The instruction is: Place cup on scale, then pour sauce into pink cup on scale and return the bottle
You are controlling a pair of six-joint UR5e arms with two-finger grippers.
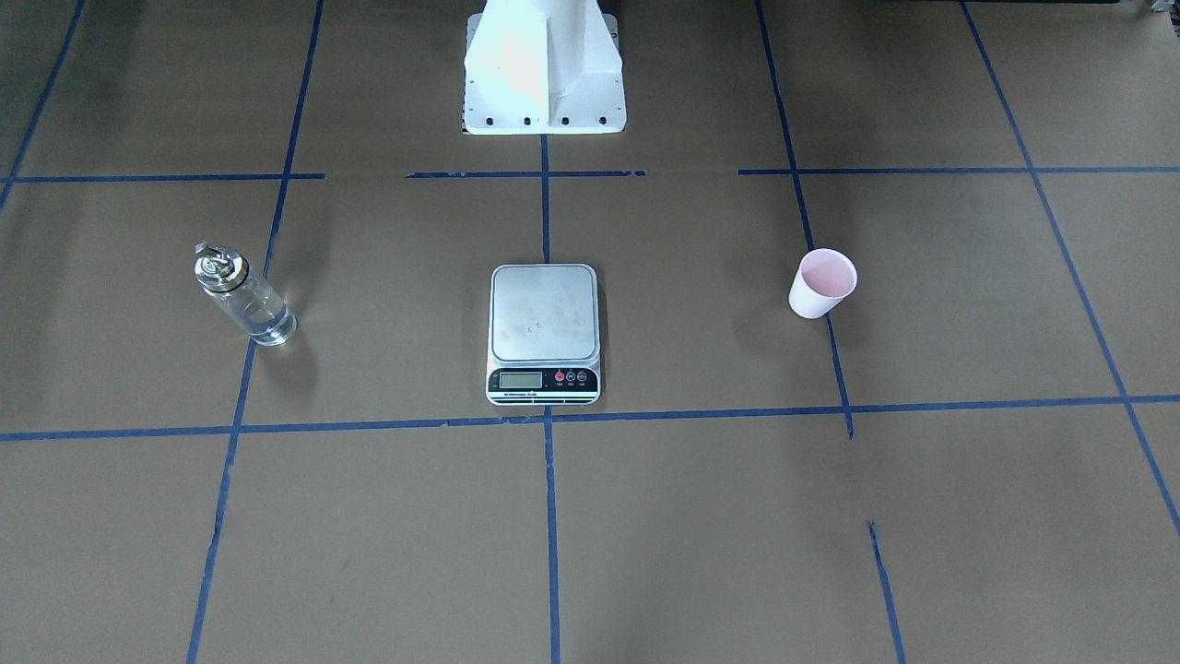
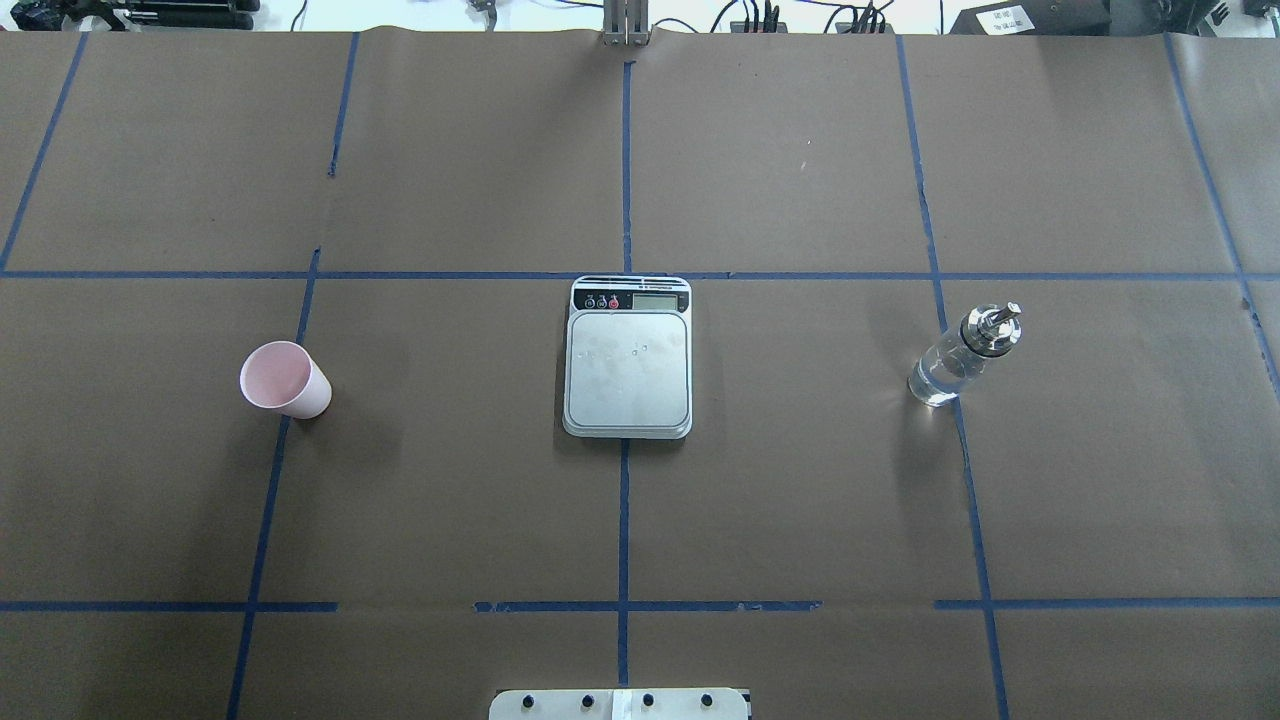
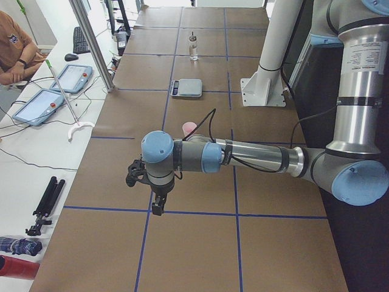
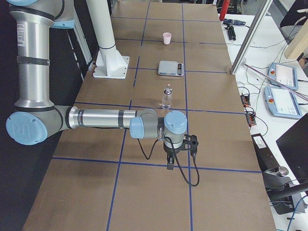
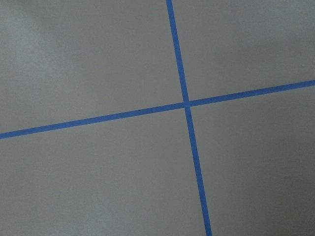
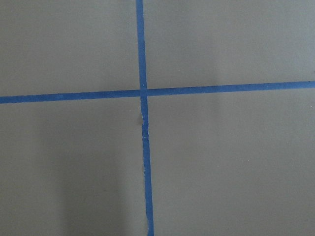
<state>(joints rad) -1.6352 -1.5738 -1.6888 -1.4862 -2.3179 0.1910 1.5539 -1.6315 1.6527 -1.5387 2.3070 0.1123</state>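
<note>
Even light, soft shadows by cup and bottle; glare whitens the robot's base.

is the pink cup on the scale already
No, the pink paper cup stands well off to one side of the kitchen scale, and nothing rests on its plate.

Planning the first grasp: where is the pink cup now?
Overhead view: the cup stands upright on the robot's left side, well clear of the central scale.

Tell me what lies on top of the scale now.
Nothing stands on the scale; its bare steel top shows only faint marks. Whatever lies beneath the scale is hidden.
</note>
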